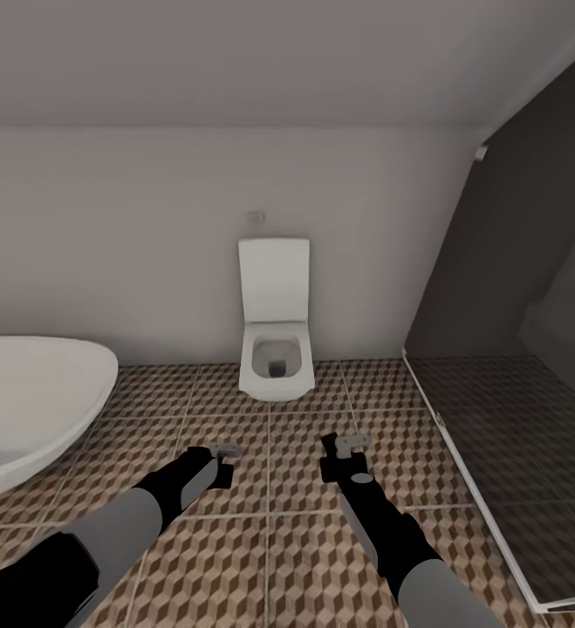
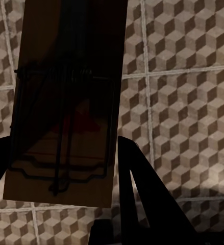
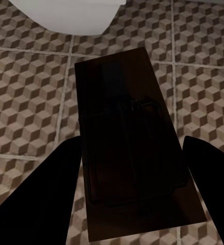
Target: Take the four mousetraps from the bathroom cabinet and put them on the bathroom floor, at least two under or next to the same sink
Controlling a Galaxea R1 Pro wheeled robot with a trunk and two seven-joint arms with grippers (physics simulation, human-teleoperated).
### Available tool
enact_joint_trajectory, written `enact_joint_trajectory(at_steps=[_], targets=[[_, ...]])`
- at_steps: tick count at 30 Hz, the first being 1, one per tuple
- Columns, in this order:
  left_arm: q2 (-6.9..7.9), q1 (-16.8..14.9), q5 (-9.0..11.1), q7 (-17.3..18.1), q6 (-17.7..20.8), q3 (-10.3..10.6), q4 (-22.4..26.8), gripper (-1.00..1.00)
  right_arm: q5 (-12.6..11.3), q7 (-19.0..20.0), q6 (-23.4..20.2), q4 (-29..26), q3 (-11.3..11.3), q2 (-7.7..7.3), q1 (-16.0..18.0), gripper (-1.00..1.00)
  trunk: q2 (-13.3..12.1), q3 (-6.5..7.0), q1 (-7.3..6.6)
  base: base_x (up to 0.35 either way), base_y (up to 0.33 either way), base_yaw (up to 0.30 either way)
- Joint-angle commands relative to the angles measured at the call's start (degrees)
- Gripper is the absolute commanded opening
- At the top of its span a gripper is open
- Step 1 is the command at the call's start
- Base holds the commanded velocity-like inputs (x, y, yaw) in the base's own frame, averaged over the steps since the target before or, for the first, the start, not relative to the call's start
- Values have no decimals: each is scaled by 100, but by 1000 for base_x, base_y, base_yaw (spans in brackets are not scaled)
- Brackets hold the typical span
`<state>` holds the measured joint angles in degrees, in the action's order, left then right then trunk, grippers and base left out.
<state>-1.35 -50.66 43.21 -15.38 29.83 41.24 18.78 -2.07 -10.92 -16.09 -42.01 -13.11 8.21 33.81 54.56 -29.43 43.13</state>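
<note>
A brown wooden mousetrap (image 2: pixel 66 76) with a dark wire bar is clamped by my left gripper (image 2: pixel 60 148), one dark finger (image 2: pixel 142 194) beside it. A second mousetrap (image 3: pixel 122 102), in shadow, sits between the fingers (image 3: pixel 35 194) of my right gripper (image 3: pixel 132 148), which is shut on it. In the head view my left gripper (image 1: pixel 222 460) and right gripper (image 1: pixel 344 453) hover low over the cube-patterned bathroom floor (image 1: pixel 270 549), in front of a toilet. The cabinet and the bathroom sink are out of view.
A white toilet (image 1: pixel 276 349) with its lid up stands against the back wall, straight ahead. A white bathtub (image 1: pixel 25 401) curves in at the left. A glass shower screen (image 1: pixel 514 349) with darker tiles behind it closes the right side.
</note>
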Motion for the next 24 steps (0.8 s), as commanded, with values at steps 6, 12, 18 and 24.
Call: enact_joint_trajectory(at_steps=[6, 12, 18, 24], targets=[[4, -5, 39, -44, 23, 42, 11, -100, -21, -44, -35, -9, -25, -4, 3, -100, 165, -132, 88, 0, 0, 0], [4, -5, 38, -43, 23, 42, 7, -100, -22, -45, -35, -9, -25, -4, 3, -100, 406, -295, 220, 0, 0, 0], [4, -5, 38, -38, 23, 42, 6, -100, -21, -45, -35, -9, -23, -4, 3, -100, 646, -457, 352, 0, 0, 0], [4, -5, 38, -35, 23, 42, 3, -100, -21, -48, -35, -9, -24, -4, 3, -100, 887, -619, 484, 0, 0, 0]])
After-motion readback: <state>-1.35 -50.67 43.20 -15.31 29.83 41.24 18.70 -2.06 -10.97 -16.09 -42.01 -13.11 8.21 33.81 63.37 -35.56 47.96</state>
